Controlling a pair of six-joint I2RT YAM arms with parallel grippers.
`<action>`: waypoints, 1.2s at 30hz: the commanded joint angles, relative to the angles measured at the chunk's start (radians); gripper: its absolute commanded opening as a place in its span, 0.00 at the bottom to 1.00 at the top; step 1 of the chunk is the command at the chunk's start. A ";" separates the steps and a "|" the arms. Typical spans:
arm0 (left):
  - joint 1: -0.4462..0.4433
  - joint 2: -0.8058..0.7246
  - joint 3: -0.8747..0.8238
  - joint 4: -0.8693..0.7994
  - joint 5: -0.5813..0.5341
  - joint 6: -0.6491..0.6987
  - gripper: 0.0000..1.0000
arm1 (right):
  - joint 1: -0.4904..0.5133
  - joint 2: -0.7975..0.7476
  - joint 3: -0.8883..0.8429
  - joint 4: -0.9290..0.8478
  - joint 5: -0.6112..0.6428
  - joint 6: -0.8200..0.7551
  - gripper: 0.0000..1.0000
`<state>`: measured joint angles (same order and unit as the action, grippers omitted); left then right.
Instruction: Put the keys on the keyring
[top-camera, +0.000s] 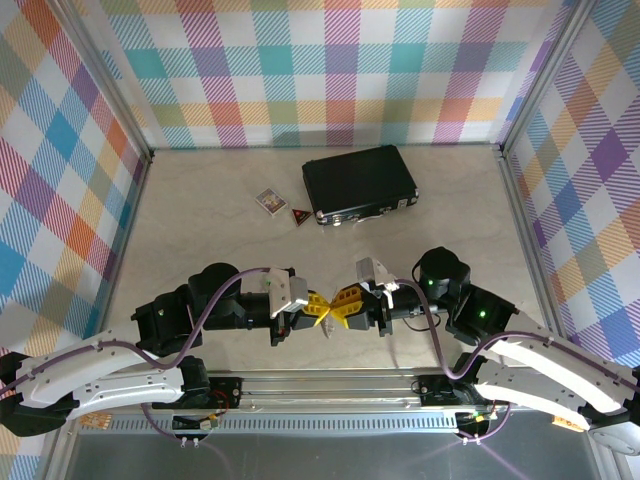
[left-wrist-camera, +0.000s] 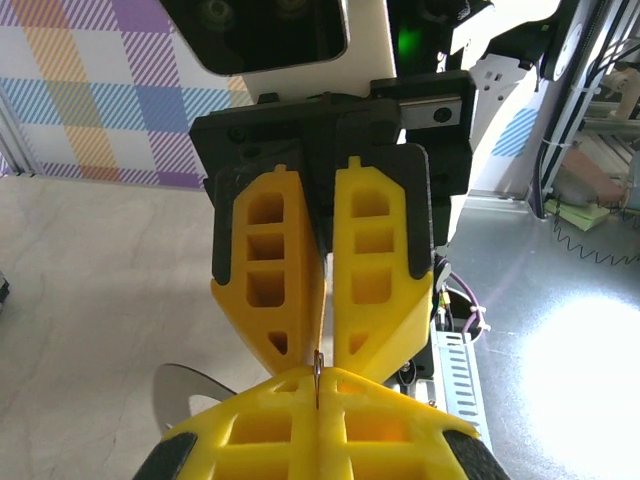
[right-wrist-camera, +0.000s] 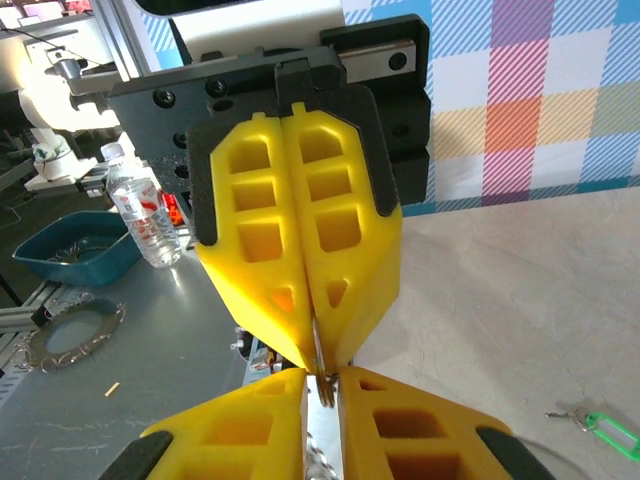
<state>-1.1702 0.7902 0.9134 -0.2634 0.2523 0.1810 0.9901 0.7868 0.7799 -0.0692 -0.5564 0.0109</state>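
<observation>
Overhead, the left gripper (top-camera: 325, 310) and right gripper (top-camera: 341, 303) met tip to tip over the near part of the counter (top-camera: 200, 220). From the left wrist, the left jaws were pressed together on a thin sliver of the keyring (left-wrist-camera: 317, 372), which ran up into the right jaws' slit. From the right wrist, the right jaws were closing on that same metal (bumpy, chain-like), while the key (right-wrist-camera: 610, 432) lay on the counter, well apart. The step looked like readying the keyring between both arms. Next, one gripper would need freeing to fetch the key while the other held firm.
</observation>
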 joint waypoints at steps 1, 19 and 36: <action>-0.010 -0.010 0.015 0.020 -0.005 0.013 0.00 | 0.008 -0.003 0.005 0.044 0.006 0.005 0.16; -0.010 -0.043 -0.013 0.018 -0.012 -0.020 0.15 | 0.011 -0.024 -0.008 0.042 0.079 -0.004 0.00; -0.011 -0.213 -0.089 0.020 -0.053 -0.117 0.37 | 0.011 0.024 -0.025 0.181 -0.026 -0.002 0.00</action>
<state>-1.1709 0.5800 0.8326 -0.2596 0.1902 0.0853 0.9962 0.8070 0.7597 0.0200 -0.5224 0.0139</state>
